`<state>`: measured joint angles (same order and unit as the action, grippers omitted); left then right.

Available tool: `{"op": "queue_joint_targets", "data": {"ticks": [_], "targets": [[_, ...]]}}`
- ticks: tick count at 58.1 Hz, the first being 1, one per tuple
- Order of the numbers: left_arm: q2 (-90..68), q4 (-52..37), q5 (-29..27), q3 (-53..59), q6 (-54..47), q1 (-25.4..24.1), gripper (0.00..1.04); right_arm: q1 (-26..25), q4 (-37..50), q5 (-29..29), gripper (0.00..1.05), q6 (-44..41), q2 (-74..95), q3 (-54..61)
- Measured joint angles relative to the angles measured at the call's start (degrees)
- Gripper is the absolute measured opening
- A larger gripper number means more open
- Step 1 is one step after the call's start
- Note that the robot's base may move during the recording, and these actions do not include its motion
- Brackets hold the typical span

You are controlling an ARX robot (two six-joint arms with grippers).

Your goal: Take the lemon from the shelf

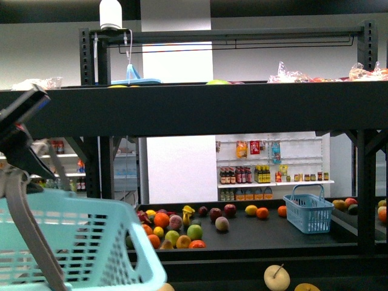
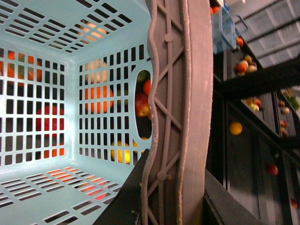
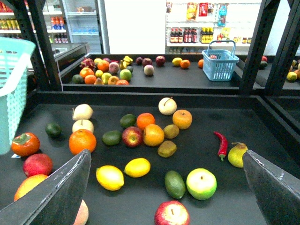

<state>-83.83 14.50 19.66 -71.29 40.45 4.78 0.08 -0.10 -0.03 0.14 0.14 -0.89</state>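
Grey fingers point(image 3: 61, 192) of the right claw point(image 3: 166, 153) are standing wide apart, gripping nothing. Just ahead of them I am seeing the small bright yellow oval lemon point(image 3: 137, 167) lying on the dark tier of the black metal-frame shelf point(image 3: 206, 112), almost touching a second yellow lemon point(image 3: 110, 177). A fuzzy brown kiwi point(image 3: 167, 148) and a dark green oval fruit point(image 3: 175, 184) are sitting near it, with a round pale green apple point(image 3: 201, 183) beyond. The left claw point(image 2: 171, 140) is clamping the brown handle of the pale blue slotted plastic basket point(image 1: 91, 242), holding it tilted.
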Motion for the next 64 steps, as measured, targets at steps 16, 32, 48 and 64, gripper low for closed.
{"op": "queue_joint_targets", "data": {"ticks": [16, 32, 48, 64], "targets": [[-4.48, -6.51, 2.34, 2.25, -4.13, 10.38, 0.18, 0.02, 0.00, 0.00, 0.97, 0.00, 0.00, 0.00], [-9.07, -8.52, 3.85, 1.99, -6.64, 15.89, 0.18, 0.00, 0.00, 0.00, 0.97, 0.00, 0.00, 0.00], [-10.19, -8.37, 1.49, 1.46, -9.97, 16.50, 0.18, -0.72, -7.10, 0.26, 0.97, 8.74, 19.76, -7.39], [-10.19, -8.37, 1.68, 1.38, -10.64, 16.57, 0.18, -6.01, 10.05, -5.01, 0.97, 17.70, 73.02, -25.03]]}}
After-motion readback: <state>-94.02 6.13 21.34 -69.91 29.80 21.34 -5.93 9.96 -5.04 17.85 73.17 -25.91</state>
